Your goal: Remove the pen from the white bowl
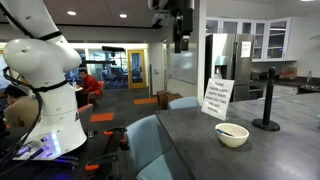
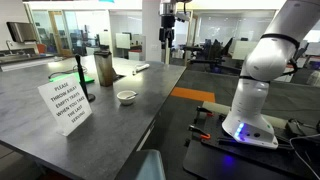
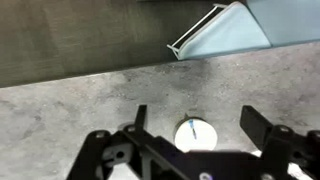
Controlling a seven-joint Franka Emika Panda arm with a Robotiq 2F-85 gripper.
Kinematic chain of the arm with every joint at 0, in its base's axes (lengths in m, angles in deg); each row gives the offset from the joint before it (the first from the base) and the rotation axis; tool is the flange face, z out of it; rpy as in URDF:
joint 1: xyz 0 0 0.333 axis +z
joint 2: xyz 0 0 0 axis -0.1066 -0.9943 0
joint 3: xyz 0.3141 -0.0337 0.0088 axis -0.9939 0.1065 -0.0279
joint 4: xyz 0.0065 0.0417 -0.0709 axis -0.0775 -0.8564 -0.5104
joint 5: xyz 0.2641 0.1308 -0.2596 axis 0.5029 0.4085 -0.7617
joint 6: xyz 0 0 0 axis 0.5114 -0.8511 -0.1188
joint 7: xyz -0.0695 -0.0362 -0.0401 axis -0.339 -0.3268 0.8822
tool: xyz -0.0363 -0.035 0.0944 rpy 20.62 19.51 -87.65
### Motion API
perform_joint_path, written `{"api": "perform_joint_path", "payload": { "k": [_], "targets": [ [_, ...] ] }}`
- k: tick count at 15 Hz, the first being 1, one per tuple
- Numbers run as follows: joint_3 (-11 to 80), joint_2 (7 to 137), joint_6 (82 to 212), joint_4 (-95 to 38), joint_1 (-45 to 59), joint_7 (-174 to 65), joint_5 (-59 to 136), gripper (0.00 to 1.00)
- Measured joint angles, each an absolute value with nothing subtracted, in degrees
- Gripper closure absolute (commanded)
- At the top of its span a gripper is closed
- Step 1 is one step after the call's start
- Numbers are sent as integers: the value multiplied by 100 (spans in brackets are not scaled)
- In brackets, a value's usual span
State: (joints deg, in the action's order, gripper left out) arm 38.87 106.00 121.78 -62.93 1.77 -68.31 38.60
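Observation:
The white bowl [image 1: 232, 134] sits on the grey counter, also in an exterior view [image 2: 126, 96] and from above in the wrist view [image 3: 195, 133]. The pen [image 3: 192, 127] is a thin short stick lying inside the bowl; in both exterior views it is a faint dark line. My gripper [image 1: 181, 40] hangs high above the counter, far over the bowl, and shows in an exterior view [image 2: 168, 30] too. Its fingers [image 3: 196, 125] are spread wide and empty, with the bowl seen between them far below.
A printed paper sign [image 1: 217, 97] stands near the bowl, also in an exterior view [image 2: 64, 105]. A black post with a round base [image 1: 268, 110] stands beside it. A brown cylinder [image 2: 104, 69] and flat papers [image 2: 130, 66] lie farther along. The counter edge runs close to the bowl.

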Motion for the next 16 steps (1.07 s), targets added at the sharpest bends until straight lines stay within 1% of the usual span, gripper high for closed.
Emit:
{"api": "perform_joint_path", "payload": {
  "k": [11,16],
  "targets": [
    [3872,10577,12184,-6279,184,-6831,3860,0],
    [3659,9998,12383,-5856,350,-6831,3867,0]
  ]
}}
